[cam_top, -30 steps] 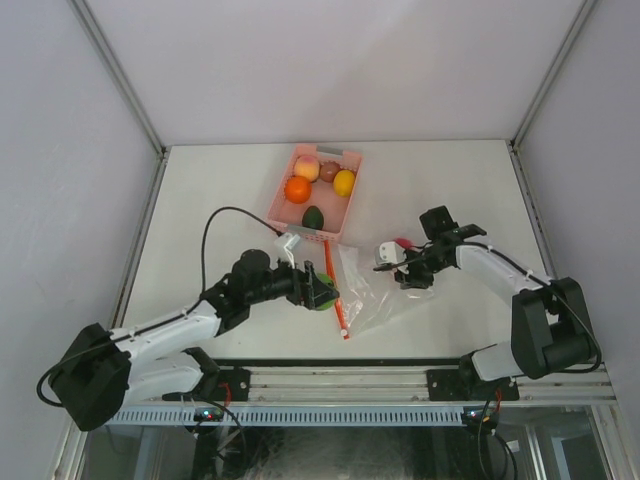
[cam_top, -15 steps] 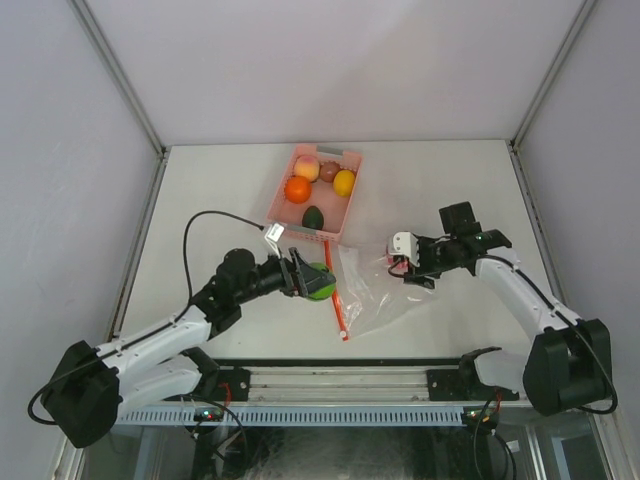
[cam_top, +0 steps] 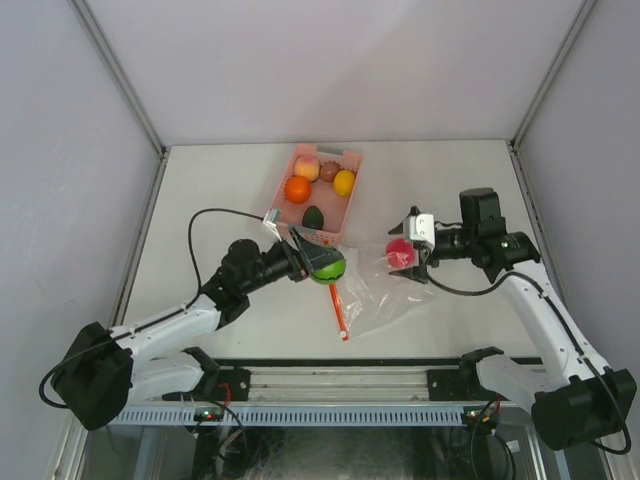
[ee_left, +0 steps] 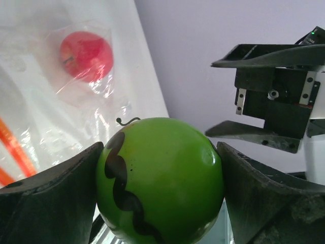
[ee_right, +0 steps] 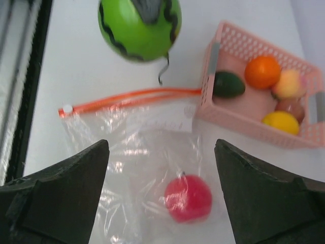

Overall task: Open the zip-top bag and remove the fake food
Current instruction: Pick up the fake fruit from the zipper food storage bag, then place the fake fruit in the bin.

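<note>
The clear zip-top bag [cam_top: 372, 298] lies flat between the arms, its orange zipper strip [cam_top: 338, 302] on the left edge. One piece of fake food, a red fruit [cam_top: 400, 252], is inside the bag [ee_right: 127, 152] near its far end [ee_right: 188, 198]. My left gripper [cam_top: 318, 260] is shut on a green ball with dark wavy stripes [ee_left: 160, 178], held off the table just left of the bag's zipper end. My right gripper [ee_right: 161, 152] hangs open above the bag, the red fruit below its fingers, with nothing between them.
A pink slotted basket [cam_top: 354, 195] stands behind the bag. It holds an orange fruit [cam_top: 297, 189], a peach one [cam_top: 306, 168], a brown one [cam_top: 328, 171], a yellow one [cam_top: 344, 182] and a dark green one [cam_top: 313, 216]. Metal rails run along the table's near edge.
My right gripper has opened and risen higher above the bag. My left gripper has carried the green ball up and right, toward the basket's near corner.
</note>
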Controlling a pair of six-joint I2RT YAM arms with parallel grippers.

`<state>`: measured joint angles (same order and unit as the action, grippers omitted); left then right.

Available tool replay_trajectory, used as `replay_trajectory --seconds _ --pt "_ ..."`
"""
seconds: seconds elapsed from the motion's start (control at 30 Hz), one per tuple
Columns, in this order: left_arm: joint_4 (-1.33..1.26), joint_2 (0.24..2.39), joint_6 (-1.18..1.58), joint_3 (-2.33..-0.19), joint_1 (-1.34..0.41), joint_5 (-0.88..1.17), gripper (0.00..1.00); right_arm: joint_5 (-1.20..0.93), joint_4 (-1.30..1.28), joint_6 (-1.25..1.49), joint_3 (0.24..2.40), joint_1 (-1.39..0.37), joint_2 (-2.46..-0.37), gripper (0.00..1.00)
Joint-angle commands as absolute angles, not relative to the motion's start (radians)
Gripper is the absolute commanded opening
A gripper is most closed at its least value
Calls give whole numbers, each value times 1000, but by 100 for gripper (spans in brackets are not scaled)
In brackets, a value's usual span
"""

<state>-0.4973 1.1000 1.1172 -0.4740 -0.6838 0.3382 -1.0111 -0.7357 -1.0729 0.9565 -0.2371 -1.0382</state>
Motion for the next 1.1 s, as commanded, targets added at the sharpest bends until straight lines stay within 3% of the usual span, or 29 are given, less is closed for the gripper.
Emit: replay_trajectory --seconds 0.0,0.3,0.5,0.6,1.07 --pt "-610 1123 1251 -564 -680 296 5 -1231 -655 -860 1103 -262 -1086 84" --pt "-684 1176 1445 -597 -740 137 2 -1114 -224 -313 1038 -328 -1109 87" --pt "-638 1223 1514 -648 -788 49 1 -1034 -92 -183 976 -379 -1111 92" --pt "-637 1240 1538 -664 -801 15 1 -962 -44 -109 954 -389 -1123 100" --pt "-569 1262 1570 -717 -838 -67 1 -782 117 87 884 -481 -1154 100"
